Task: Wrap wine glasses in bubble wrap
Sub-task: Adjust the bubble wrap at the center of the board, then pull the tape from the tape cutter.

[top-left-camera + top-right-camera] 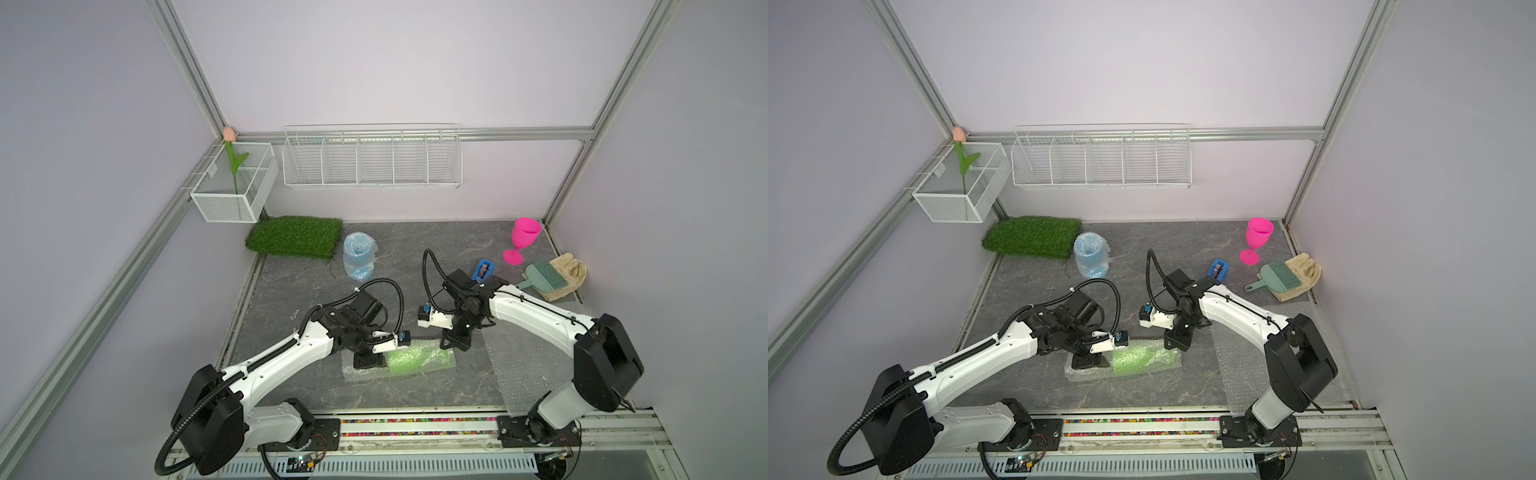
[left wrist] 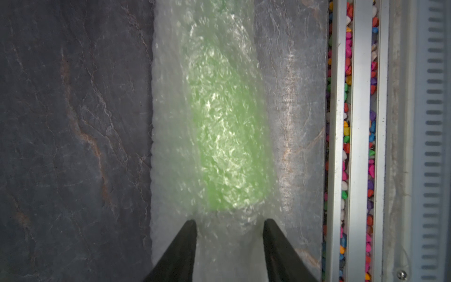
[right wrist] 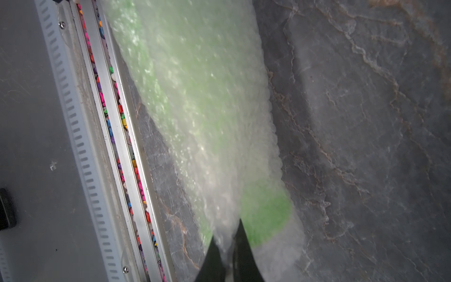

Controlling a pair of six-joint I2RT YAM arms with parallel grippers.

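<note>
The lime green wine glass (image 1: 415, 358) (image 1: 1138, 357) lies on its side at the table's front centre, rolled in bubble wrap (image 2: 170, 122). My left gripper (image 1: 368, 359) (image 2: 230, 221) is at the roll's left end, open, its fingers astride the wrap. My right gripper (image 1: 453, 343) (image 3: 228, 234) is shut on the bubble wrap (image 3: 219, 171) at the right end, beside the glass's bare green foot (image 3: 266, 214). The sky blue wine glass (image 1: 359, 255) stands wrapped at the back. The pink wine glass (image 1: 521, 240) (image 1: 1255, 240) stands bare at the back right.
A spare bubble wrap sheet (image 1: 523, 361) lies under the right arm. A blue tape dispenser (image 1: 483, 270), a green brush (image 1: 544, 276) and a beige glove (image 1: 569, 274) sit at the right. A grass mat (image 1: 295, 237) lies back left. A pebble-filled rail (image 1: 415, 424) runs along the front.
</note>
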